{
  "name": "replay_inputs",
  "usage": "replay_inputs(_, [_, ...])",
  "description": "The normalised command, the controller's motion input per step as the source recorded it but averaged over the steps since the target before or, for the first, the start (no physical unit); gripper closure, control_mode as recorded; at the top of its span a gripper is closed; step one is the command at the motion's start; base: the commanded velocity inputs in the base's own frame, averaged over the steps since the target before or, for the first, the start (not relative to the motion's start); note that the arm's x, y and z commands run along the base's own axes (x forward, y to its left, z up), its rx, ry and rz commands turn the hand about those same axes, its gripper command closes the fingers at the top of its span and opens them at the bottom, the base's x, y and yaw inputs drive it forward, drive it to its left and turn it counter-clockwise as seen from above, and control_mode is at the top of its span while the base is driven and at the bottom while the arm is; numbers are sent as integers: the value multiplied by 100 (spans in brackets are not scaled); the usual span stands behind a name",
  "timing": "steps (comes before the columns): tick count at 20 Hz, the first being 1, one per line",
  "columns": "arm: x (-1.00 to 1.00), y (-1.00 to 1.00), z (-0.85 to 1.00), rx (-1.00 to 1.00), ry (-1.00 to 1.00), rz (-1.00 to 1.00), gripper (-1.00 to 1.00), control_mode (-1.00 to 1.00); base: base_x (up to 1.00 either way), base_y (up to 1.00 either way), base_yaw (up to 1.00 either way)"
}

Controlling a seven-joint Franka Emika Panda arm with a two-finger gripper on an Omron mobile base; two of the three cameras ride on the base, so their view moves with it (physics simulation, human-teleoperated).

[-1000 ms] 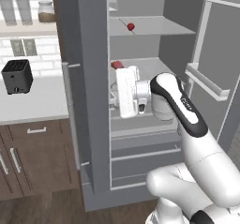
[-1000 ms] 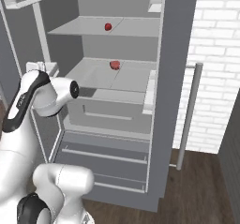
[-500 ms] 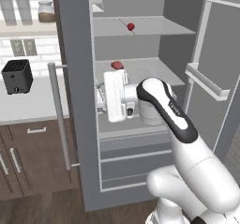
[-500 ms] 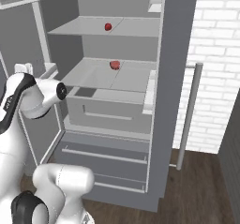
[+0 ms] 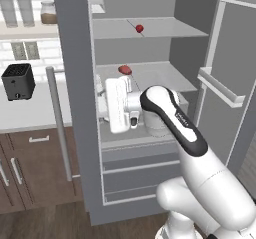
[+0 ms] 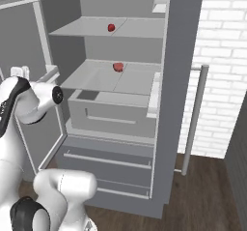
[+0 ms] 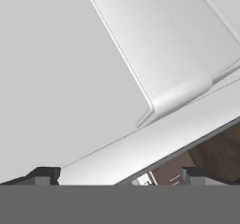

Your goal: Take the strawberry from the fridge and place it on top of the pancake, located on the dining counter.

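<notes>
With its claw (image 5: 101, 104) spread wide and empty beside the left door (image 5: 75, 83) of the open fridge (image 6: 120, 41), the arm risks clipping that door. 2 red items, 1 on the upper shelf (image 5: 139, 28) and 1 on the middle shelf (image 5: 125, 69), invite picking the wrong one as the strawberry.

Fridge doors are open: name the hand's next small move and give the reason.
Probably swing the open hand away from the left door and toward the shelves. It holds nothing, it faces the fridge door's inner side, and the strawberry sits on the upper shelf.
</notes>
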Motion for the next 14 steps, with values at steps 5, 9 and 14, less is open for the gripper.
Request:
replay_inputs(5, [-5,27,-4,0,7,0,-100,-100,0,0,0])
replay_inputs(9, [-3,19,-1,0,4,0,-100,-100,0,0,0])
replay_inputs(14, [-1,-19,-4,-7,5,-2,-100,-100,0,0,0])
